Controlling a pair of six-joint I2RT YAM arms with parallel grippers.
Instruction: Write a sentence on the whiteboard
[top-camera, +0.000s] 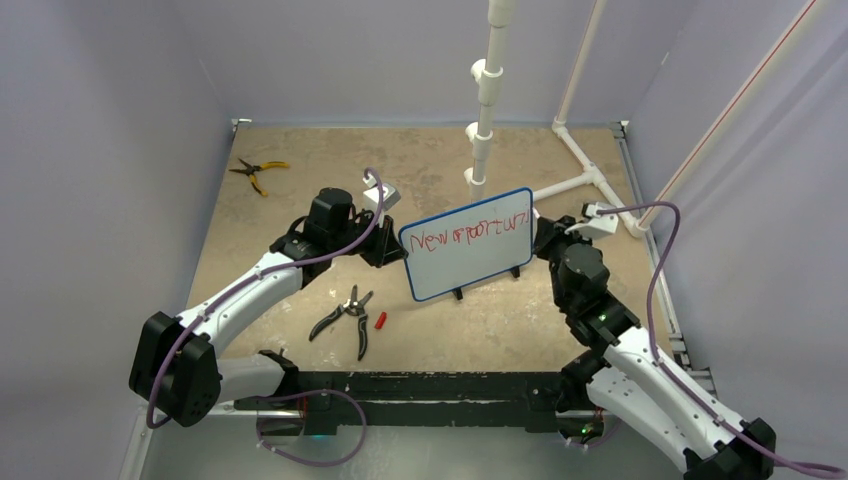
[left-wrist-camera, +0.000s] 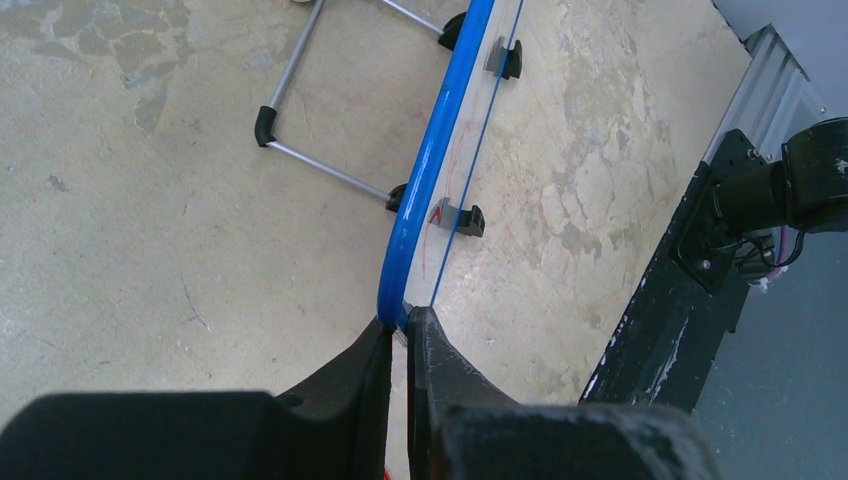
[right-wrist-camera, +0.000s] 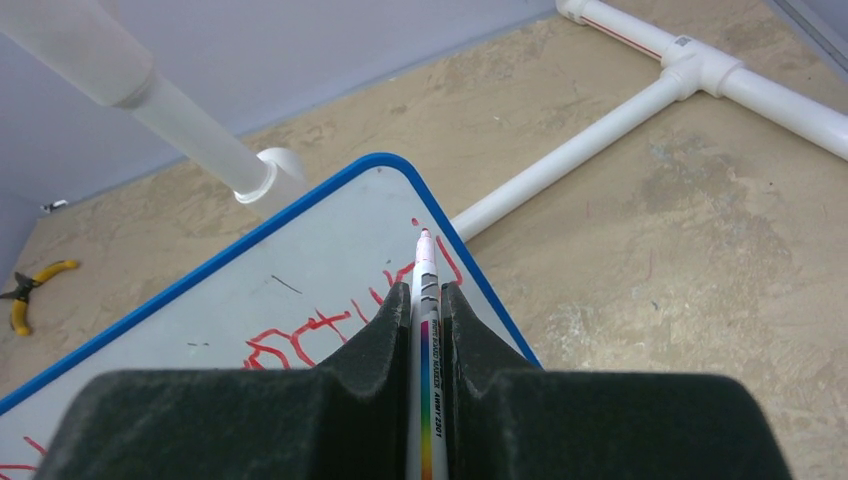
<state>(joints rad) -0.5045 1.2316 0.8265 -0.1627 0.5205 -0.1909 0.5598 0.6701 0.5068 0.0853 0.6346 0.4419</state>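
— Where was the whiteboard (top-camera: 468, 262)?
— Near the middle of the tabletop (top-camera: 300, 190), standing up on its black feet, with the sentence (top-camera: 470, 236) scrawled in red along one row near its top.
— And what had hold of it?
— The left fingers (left-wrist-camera: 388, 350) were pinched shut on its blue frame at 9 o'clock. The right fingers (right-wrist-camera: 395, 320), at 3 o'clock, were clamped on a marker (right-wrist-camera: 424, 262). Its tip sat by the board's 2 o'clock corner, at the end of the lettering; touching or not, I couldn't tell.
— Anything else about?
— Black cutters (top-camera: 348, 312) and a small red cap (top-camera: 380, 320) lay at 7 o'clock of the board, yellow pliers (top-camera: 258, 172) well off at 10, and white pipework (top-camera: 484, 110) at 12.
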